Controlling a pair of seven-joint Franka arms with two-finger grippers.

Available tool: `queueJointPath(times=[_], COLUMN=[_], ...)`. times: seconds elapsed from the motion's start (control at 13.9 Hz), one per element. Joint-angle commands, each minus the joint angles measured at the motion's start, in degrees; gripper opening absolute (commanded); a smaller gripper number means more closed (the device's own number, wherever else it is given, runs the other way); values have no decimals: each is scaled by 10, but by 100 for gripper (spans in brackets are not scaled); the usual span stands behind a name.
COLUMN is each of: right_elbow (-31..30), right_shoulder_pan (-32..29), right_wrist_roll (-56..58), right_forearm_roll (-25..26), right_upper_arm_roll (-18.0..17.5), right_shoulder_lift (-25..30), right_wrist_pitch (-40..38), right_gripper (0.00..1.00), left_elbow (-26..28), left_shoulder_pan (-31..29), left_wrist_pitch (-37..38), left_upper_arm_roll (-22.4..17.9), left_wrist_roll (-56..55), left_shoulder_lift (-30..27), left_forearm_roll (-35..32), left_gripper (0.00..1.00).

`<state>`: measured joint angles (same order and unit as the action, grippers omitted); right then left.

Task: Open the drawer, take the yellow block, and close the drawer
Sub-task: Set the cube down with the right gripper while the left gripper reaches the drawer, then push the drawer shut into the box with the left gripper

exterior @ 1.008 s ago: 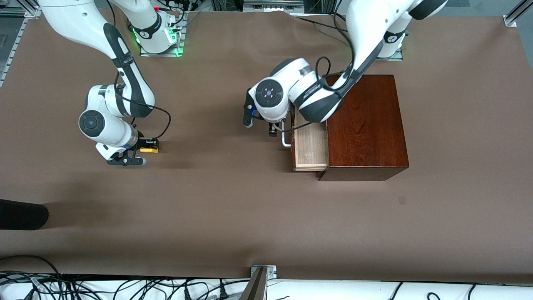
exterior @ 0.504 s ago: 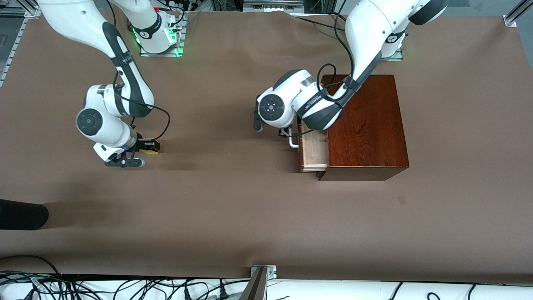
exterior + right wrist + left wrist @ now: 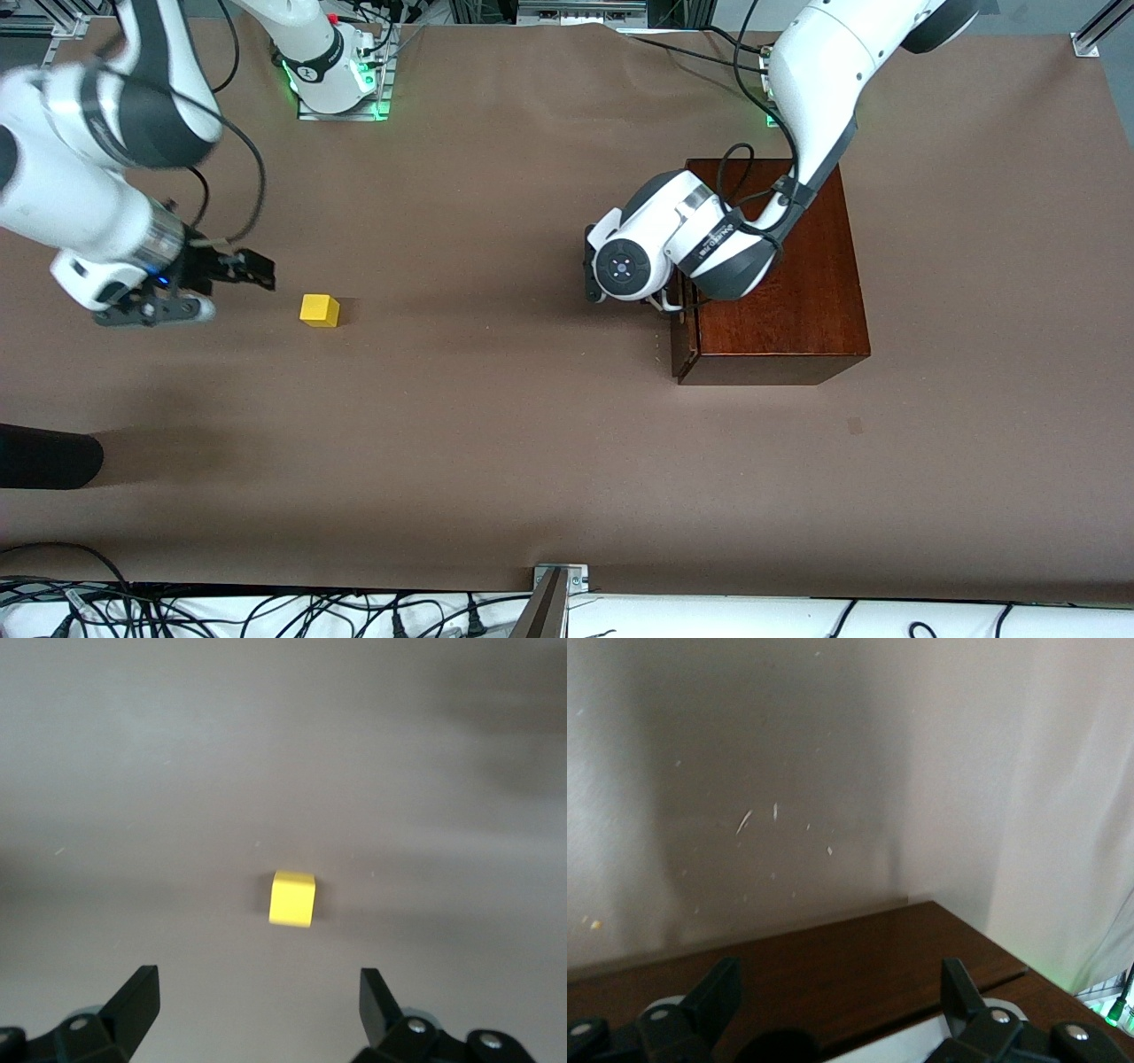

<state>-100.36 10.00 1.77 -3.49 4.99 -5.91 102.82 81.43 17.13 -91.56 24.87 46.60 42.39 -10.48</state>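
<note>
The brown table [image 3: 532, 443] is filling nearly the whole front view, its cover looking matte and papery, creased near the top edge. The glossy red-brown wooden box [image 3: 780, 266] is sitting in the upper middle of that frame, toward the left arm's end. Its drawer [image 3: 684, 350] is lying flush with the box, only a thin dark front showing. The left arm's hand is hiding most of the white bar handle [image 3: 663, 306].

The left wrist view is showing the left gripper [image 3: 842, 979]. Its black fingers are standing wide apart over the box's polished top, clamping nothing. Lettering is running along that arm's wrist, too small to read.

The right gripper [image 3: 250, 270] is hanging above the table at mid-height of the front frame, toward the right arm's end. Its wrist view is showing the fingers [image 3: 133, 1001] spread and empty.

The yellow block [image 3: 319, 310], a plain cube, is sitting free on the table near that gripper, and it is in the centre of the right wrist view [image 3: 292, 898].
</note>
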Motion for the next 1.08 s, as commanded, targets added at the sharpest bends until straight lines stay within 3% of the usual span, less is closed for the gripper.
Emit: queueJointPath(times=[0.0,0.36,0.5,0.72,0.86,1.01], right_elbow=[42,80,82,84,103,120], right_shoulder_pan=[-47,-46,-48,-50,-46,-51], right_wrist_roll=[39,42,39,35,36,37], right_forearm_roll=[-4,5,17,30,59,65], right_upper_arm_roll=[-45,-39,-39,-39,-41,-39], right_shoulder_lift=[37,54,49,45,31,28], right_wrist_pitch=[-82,-140,-134,-134,-137,-141], right_gripper=[100,100,100,100,100,100], left_elbow=[15,8,2,-31,-48,-79], left_shoulder_pan=[-9,-4,-10,-12,-58,-96], left_wrist_pitch=[10,-18,-55,-52,3,72], left_upper_arm_roll=[-1,14,49,45,31,28], left_wrist_roll=[11,-17,-82,-186,-208,-210], left_shoulder_lift=[-24,-34,-64,-122,-163,-188], left_forearm_roll=[-12,-2,12,27,15,-44], left_gripper=[100,100,100,100,100,100])
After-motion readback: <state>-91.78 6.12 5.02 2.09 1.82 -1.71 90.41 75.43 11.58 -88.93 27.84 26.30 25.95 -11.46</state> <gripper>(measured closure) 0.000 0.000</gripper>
